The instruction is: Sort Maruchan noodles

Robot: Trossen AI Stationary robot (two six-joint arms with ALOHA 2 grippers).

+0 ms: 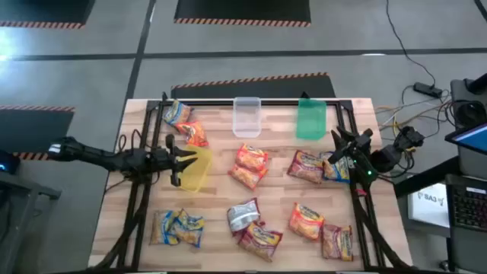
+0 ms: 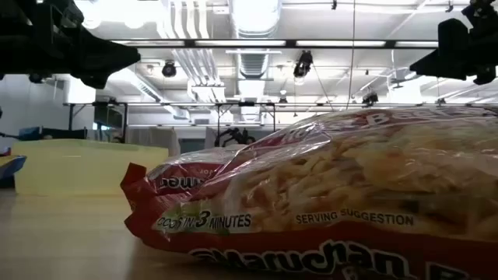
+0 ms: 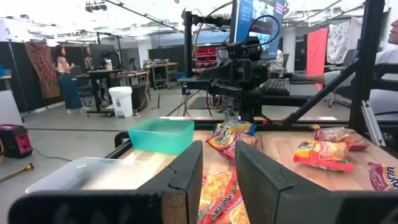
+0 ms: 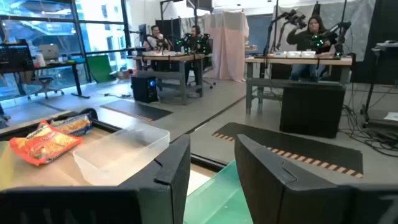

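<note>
A: The wooden plank table [image 1: 217, 205] is pale tan with streaky grain, framed by black metal rails [image 1: 251, 102]. What about the tubs?

B: The rectangular plastic tub on the left [image 1: 196, 169] is translucent yellow, the clear plastic tub at the back [image 1: 246, 117] is colourless, and the plastic tub beside it [image 1: 310, 119] is teal green.

A: And the crinkly plastic noodle packets?

B: Mostly orange-red with yellow noodles printed on them [image 1: 251, 165]. Two at the near left [image 1: 177, 227] are yellow with blue, and one crumpled packet [image 1: 243, 214] is silvery.

A: The floor tape [image 1: 251, 81] behind the table is striped orange and black.
</note>
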